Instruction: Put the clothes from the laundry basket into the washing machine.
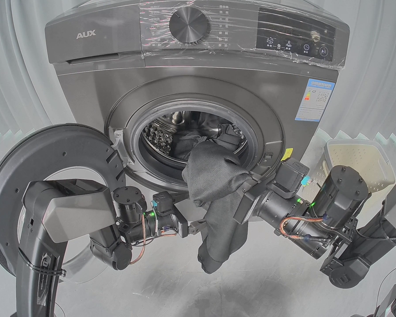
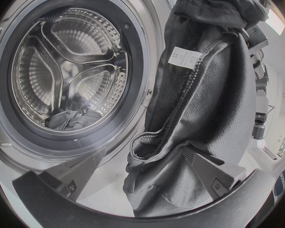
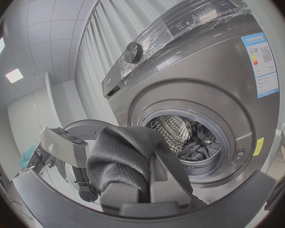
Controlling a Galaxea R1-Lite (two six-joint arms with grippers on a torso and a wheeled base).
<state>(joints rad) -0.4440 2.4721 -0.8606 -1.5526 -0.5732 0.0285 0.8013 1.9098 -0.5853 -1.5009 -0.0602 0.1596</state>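
Note:
The grey washing machine (image 1: 193, 80) stands with its round door (image 1: 44, 155) swung out to the left. Dark clothes (image 1: 191, 139) lie in the drum (image 2: 69, 67). My right gripper (image 1: 247, 191) is shut on a dark mesh garment (image 1: 213, 177), holding it just in front of the lower rim of the drum opening. The cloth bunches over the fingers (image 3: 163, 178) and hangs down toward the floor. My left gripper (image 1: 199, 227) is open beside the hanging lower part of the garment (image 2: 199, 111), which drapes against one finger (image 2: 213, 173).
A white perforated laundry basket (image 1: 361, 159) stands to the right of the machine, behind my right arm. The open door takes up the room at the left. Pale floor (image 1: 268, 282) lies under the hanging garment. Curtains hang behind the machine.

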